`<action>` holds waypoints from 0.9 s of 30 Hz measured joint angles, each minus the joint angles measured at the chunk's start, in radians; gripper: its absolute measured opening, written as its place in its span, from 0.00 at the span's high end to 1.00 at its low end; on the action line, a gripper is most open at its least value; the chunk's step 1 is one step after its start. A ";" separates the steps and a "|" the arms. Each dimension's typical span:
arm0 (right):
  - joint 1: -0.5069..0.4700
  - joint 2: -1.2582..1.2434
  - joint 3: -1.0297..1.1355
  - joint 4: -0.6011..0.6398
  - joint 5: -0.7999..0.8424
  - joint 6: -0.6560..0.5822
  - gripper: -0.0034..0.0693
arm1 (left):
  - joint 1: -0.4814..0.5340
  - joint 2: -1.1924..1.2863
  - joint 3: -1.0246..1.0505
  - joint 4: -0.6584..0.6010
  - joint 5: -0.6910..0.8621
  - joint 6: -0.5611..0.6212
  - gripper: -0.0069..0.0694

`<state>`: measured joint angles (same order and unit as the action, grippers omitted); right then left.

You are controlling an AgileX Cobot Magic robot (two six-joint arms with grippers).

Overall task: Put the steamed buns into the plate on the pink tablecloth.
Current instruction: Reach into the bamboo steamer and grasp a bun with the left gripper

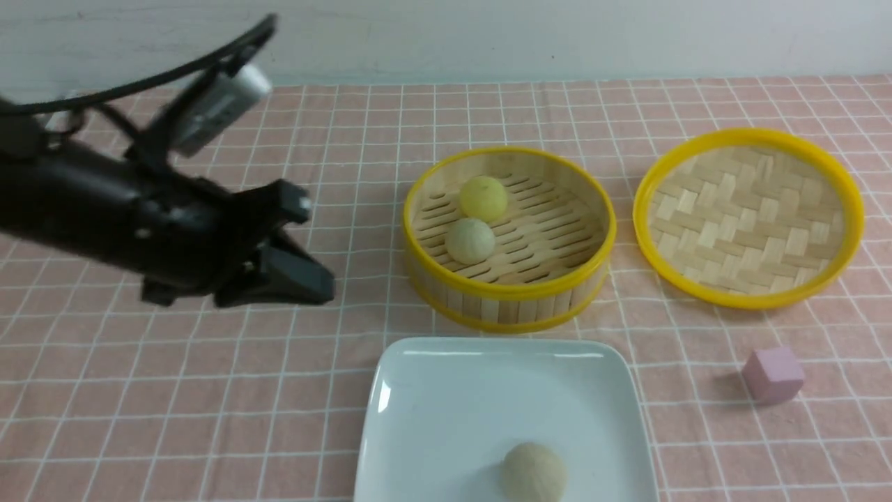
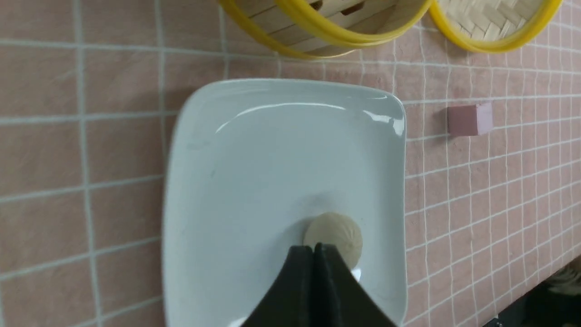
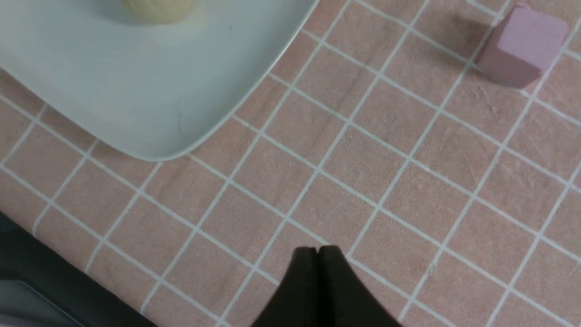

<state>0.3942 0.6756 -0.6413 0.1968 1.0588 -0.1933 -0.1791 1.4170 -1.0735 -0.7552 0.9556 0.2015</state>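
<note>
One pale beige steamed bun (image 1: 533,473) lies on the white square plate (image 1: 446,390) at the front; it also shows in the left wrist view (image 2: 333,236) on the plate (image 2: 254,172), and its edge in the right wrist view (image 3: 156,9). A pale yellow bun (image 1: 483,198) and a beige bun (image 1: 470,240) sit in the bamboo steamer (image 1: 509,293). My left gripper (image 1: 317,279) is shut and empty, in the air left of the steamer; in its wrist view the tips (image 2: 314,249) are together. My right gripper (image 3: 317,250) is shut and empty above the pink tablecloth (image 3: 408,181), out of the front view.
The woven lid (image 1: 749,216) lies right of the steamer. A pink cube (image 1: 773,375) sits right of the plate, also in the right wrist view (image 3: 522,45). The table's front edge (image 3: 54,272) is near the right gripper.
</note>
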 joint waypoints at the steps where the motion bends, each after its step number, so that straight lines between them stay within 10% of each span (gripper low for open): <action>1: 0.000 -0.004 0.013 0.000 -0.006 -0.001 0.97 | -0.038 0.046 -0.044 0.020 -0.020 -0.013 0.89; 14: 0.000 -0.005 0.024 0.000 -0.064 -0.001 0.96 | -0.363 0.602 -0.719 0.643 -0.095 -0.530 0.50; 22: 0.000 -0.005 0.024 0.005 -0.071 -0.001 0.95 | -0.374 0.752 -0.800 0.703 -0.153 -0.556 0.55; 27: 0.000 -0.005 0.024 0.028 -0.071 -0.002 0.95 | -0.374 0.805 -0.808 0.681 -0.154 -0.559 0.81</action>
<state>0.3942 0.6706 -0.6177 0.2250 0.9879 -0.1954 -0.5527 2.2225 -1.8814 -0.0743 0.8018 -0.3577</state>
